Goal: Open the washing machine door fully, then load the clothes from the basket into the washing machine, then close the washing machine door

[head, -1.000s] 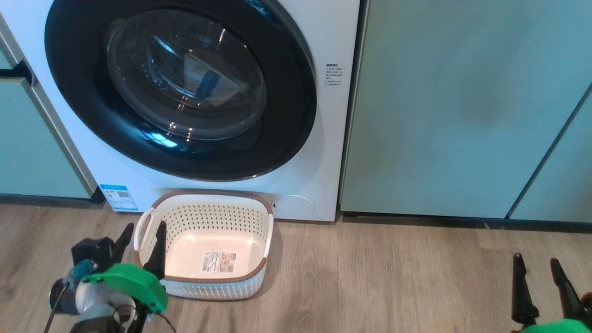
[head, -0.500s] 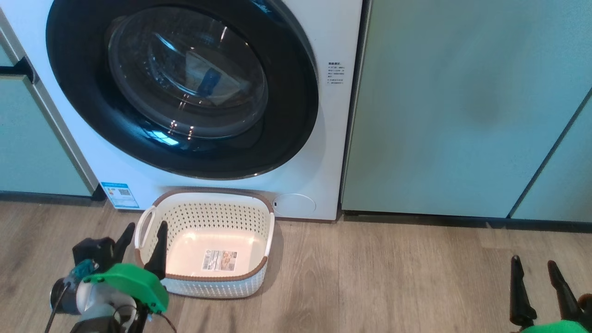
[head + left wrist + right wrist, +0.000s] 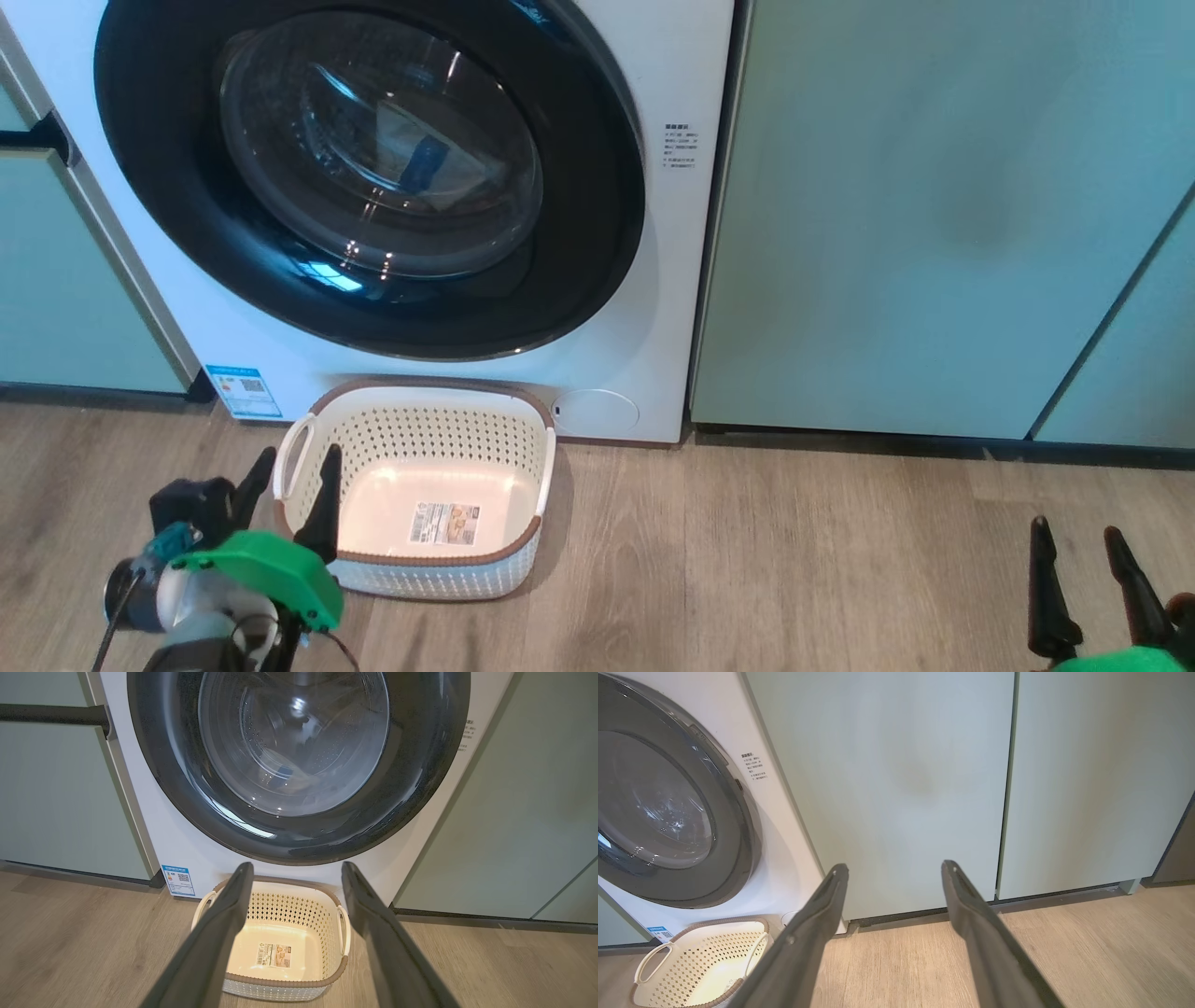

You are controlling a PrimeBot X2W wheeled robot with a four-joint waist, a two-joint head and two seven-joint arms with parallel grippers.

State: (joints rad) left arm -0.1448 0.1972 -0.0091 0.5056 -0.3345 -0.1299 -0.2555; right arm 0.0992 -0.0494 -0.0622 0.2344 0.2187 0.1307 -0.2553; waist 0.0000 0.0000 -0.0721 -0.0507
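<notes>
Only my head cam nudged; left gripper point(image 3: 299, 451) and right gripper point(image 3: 1074, 527) hang parked, fingers apart, I reckon because the cream perforated basket point(image 3: 439, 558) is empty and the pale clothes point(image 3: 453, 185) sit behind the shut black-rimmed round door point(image 3: 597, 233).

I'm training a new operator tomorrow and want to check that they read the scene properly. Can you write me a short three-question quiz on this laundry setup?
1. True or false: the washing machine door is shut.
2. Pick one. What is inside the basket?
A) a pile of yellow clothes
B) nothing but a label on its floor
C) a bottle of detergent
3. Fill the gap: the left gripper and the right gripper both have their jaws ____.

Key: 1 true; 2 B; 3 open.
</notes>
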